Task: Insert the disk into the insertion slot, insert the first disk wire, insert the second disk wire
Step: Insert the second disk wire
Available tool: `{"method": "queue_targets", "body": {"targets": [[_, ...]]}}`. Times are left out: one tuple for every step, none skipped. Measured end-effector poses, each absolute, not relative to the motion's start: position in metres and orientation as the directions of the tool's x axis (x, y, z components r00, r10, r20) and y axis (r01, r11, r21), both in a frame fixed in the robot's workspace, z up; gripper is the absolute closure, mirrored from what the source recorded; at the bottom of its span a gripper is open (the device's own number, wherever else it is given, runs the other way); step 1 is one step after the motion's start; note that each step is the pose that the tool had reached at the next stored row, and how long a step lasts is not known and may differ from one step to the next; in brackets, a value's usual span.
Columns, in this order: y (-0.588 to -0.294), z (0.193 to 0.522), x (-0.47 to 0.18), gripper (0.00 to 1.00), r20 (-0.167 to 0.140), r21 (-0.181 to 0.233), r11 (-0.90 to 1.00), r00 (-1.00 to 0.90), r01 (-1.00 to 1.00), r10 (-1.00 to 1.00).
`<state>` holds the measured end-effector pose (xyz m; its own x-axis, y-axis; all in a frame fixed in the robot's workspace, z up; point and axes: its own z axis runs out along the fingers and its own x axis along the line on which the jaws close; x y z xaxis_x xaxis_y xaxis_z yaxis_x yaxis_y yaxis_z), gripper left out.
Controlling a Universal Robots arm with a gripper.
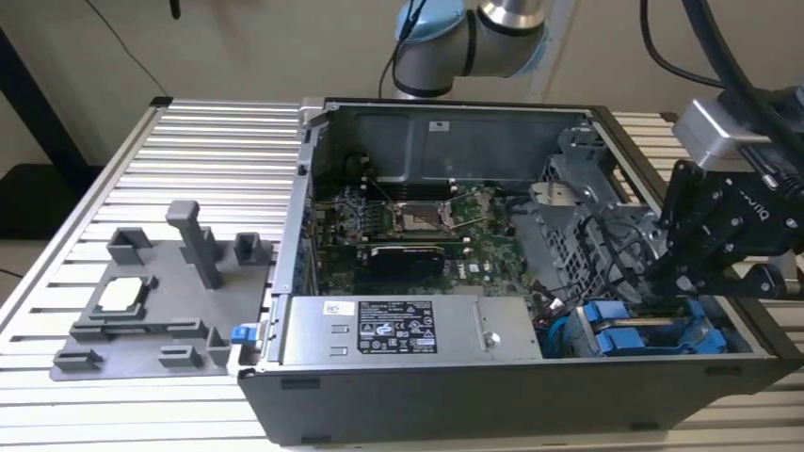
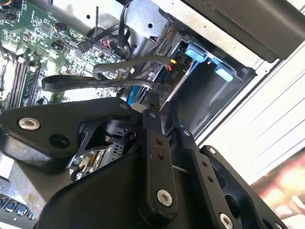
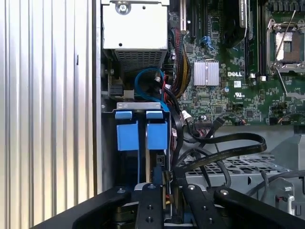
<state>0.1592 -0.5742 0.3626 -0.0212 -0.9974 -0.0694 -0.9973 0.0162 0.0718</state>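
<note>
1. In the exterior view, your pincer (image 1: 666, 282) hangs at the right of the frame, reaching down into the open computer case (image 1: 440, 122) on the ribbed bench (image 1: 188, 151). The disk (image 1: 641, 337) – blue caddy showing – sits in the bay at lower right, just below the pincer tips.
2. In the second wrist view, the pincer (image 2: 155, 107) is in the centre, closed on a black wire (image 2: 95, 82) whose plug end meets the disk (image 2: 178, 71) up and to the right.
3. In the first wrist view, the pincer (image 3: 167, 183) is at the bottom centre. The disk (image 3: 152, 136) stands directly above it, its long axis running up the frame – in line with the pincer.
</note>
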Motion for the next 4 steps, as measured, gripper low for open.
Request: {"method": "queue_targets", "body": {"targets": [[-0.5742,0.3628,0.1592,0.76,-0.069,0.072,0.016,-0.021,-0.997,-0.997],[-0.5742,0.3628,0.1592,0.76,-0.069,0.072,0.016,-0.021,-0.997,-0.997],[-0.5742,0.3628,0.1592,0.76,-0.069,0.072,0.016,-0.021,-0.997,-0.997],[-0.5742,0.3629,0.1592,0.76,-0.069,0.072,0.016,-0.021,-0.997,-0.997]]}}
